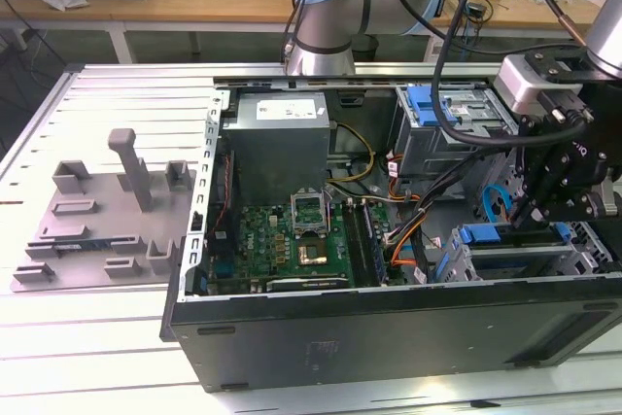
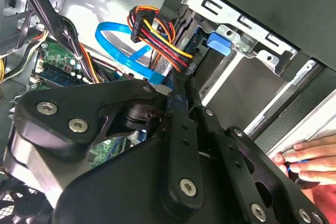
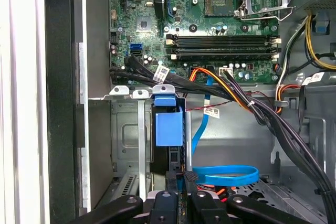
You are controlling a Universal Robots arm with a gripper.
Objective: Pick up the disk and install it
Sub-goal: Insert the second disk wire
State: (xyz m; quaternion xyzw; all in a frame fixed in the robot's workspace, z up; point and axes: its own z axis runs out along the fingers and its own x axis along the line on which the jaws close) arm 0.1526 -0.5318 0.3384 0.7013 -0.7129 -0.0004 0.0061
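My gripper [image 1: 540,219] hangs inside the open computer case [image 1: 389,337], over the grey metal drive bay [image 3: 128,129] on the exterior view's right. In both wrist views its black fingers [image 3: 172,182] stand close together, and the gripper [image 2: 175,85] looks shut on something thin between them. Just ahead of the gripper [image 3: 180,178], a blue plastic piece [image 3: 169,124] sits in the bay. No silver face or label of the disk shows there, so I cannot tell whether that blue piece belongs to it.
Bundled black, orange and blue cables [image 3: 231,174] run close beside the bay. The motherboard [image 1: 292,240] fills the case's middle. A second cage with blue parts [image 1: 447,109] stands at the back. A grey tray with posts [image 1: 107,211] lies left. A person's hand [image 2: 310,161] rests by the case edge.
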